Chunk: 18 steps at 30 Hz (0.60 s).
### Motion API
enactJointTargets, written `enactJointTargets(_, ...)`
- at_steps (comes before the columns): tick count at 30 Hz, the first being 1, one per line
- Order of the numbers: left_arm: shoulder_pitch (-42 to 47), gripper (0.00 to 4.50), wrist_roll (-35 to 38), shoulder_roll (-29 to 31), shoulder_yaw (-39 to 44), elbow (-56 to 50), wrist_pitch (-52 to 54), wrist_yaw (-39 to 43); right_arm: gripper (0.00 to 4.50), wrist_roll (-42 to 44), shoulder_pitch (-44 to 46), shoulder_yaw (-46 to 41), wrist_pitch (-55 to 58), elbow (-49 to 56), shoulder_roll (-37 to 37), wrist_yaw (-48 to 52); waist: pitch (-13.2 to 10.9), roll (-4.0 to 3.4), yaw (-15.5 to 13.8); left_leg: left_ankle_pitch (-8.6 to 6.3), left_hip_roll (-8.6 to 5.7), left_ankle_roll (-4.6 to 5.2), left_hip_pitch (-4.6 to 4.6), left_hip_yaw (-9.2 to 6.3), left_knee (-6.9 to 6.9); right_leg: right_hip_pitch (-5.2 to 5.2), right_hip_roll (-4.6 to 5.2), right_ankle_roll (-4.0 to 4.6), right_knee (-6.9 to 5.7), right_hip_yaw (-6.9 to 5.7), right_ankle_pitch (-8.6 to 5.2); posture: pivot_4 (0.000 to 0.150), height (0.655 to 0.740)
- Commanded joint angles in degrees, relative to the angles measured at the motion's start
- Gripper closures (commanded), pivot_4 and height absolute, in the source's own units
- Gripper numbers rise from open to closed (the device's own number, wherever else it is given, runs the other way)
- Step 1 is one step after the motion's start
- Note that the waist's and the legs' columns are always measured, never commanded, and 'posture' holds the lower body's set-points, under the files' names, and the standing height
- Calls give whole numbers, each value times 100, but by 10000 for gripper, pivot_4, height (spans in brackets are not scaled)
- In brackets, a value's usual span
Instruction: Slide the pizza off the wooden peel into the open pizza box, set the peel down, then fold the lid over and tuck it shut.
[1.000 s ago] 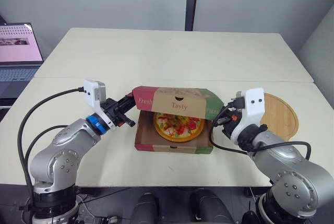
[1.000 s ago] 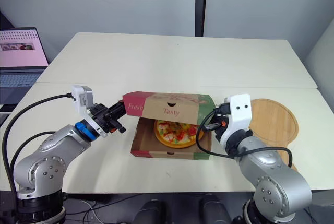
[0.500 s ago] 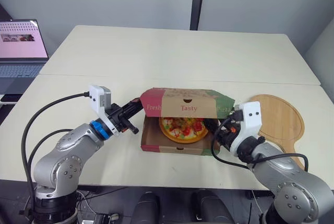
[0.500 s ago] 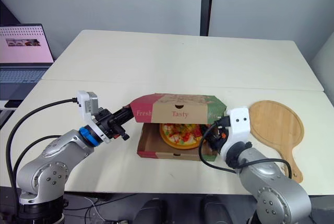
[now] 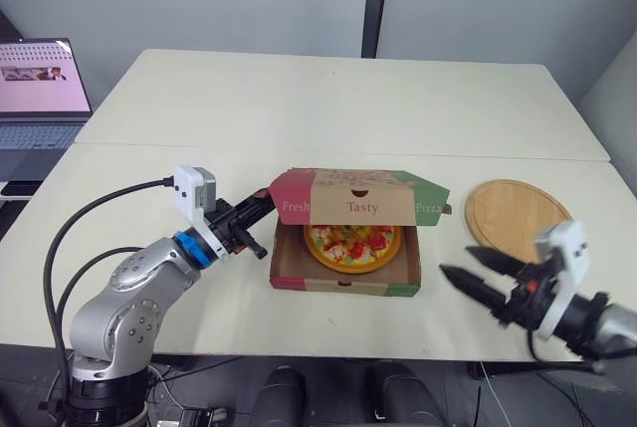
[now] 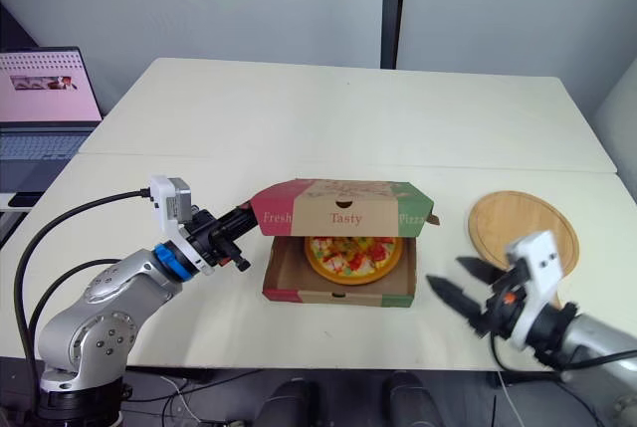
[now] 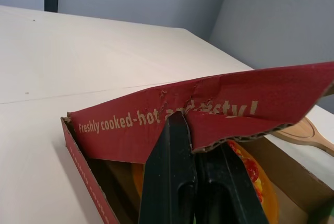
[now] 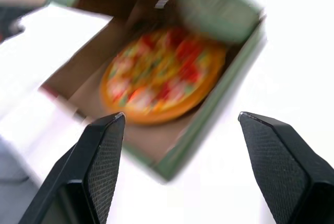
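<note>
The pizza box (image 5: 343, 283) sits mid-table with the pizza (image 5: 353, 246) inside. Its lid (image 5: 358, 198) hangs half-folded over the pizza, the printed front flap facing me. My left gripper (image 5: 261, 210) is shut on the lid's red side flap (image 7: 219, 114) at the box's left corner. Its black fingers (image 7: 175, 177) pinch the cardboard edge. My right gripper (image 5: 459, 261) is open and holds nothing, hovering near the table's front edge, right of the box and apart from it. In the right wrist view its fingers (image 8: 102, 161) stand wide apart, facing the pizza (image 8: 162, 75). The wooden peel (image 5: 513, 218) lies flat on the table to the right.
A laptop (image 5: 35, 89) with a lit screen stands at the far left, off the table. A seam crosses the table (image 5: 328, 99) behind the box. The far half of the table is bare.
My right gripper has opened and drawn back from the box's right side toward the front right. The left gripper still holds the lid flap. The camera shifted after the earliest frame.
</note>
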<state>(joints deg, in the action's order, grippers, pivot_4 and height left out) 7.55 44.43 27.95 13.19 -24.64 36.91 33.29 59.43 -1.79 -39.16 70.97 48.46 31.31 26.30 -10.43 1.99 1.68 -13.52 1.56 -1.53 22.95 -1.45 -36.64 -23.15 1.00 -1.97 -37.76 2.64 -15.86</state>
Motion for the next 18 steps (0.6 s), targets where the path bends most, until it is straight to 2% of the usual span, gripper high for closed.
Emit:
enactJointTargets(1,25,45000,-6,20,-126,-88,-55,84,9462,513,755,-69,-285,-456,402,-356,0,0,-2,0,0,0,1,1,0,-1,0,0,0,3,1,1500,7325)
enactJointTargets(4,25,45000,-16,18,-128,-80,-67,81,17330,650,1505,306,-415,-874,593,-703,0,0,-11,0,-3,0,5,-4,2,-2,-5,-22,0,3,13,1500,7325)
enactJointTargets(6,19,45000,-23,16,-141,-81,-72,85,24807,554,2039,730,-444,-1128,701,-848,-2,-2,-5,0,-3,0,6,-4,3,-3,-8,-21,1,4,13,1500,7325)
enactJointTargets(11,20,45000,-34,-1,-193,-99,-62,66,43835,401,2676,1720,-456,-1360,800,-883,-2,-3,-28,0,0,0,9,-10,8,-5,-8,-21,2,3,13,1500,7325)
enactJointTargets(17,-28,45000,247,-17,-124,-156,25,142,44501,308,2784,2295,-544,-1404,835,-811,-2,-3,-41,0,2,0,11,-8,6,-5,-1,-23,2,6,14,1500,7325)
enactJointTargets(18,-56,43164,289,12,-98,-171,51,157,44828,289,2784,2349,-559,-1413,836,-807,-2,-3,-41,0,2,0,10,-8,6,-5,-1,-23,2,5,14,1500,7325)
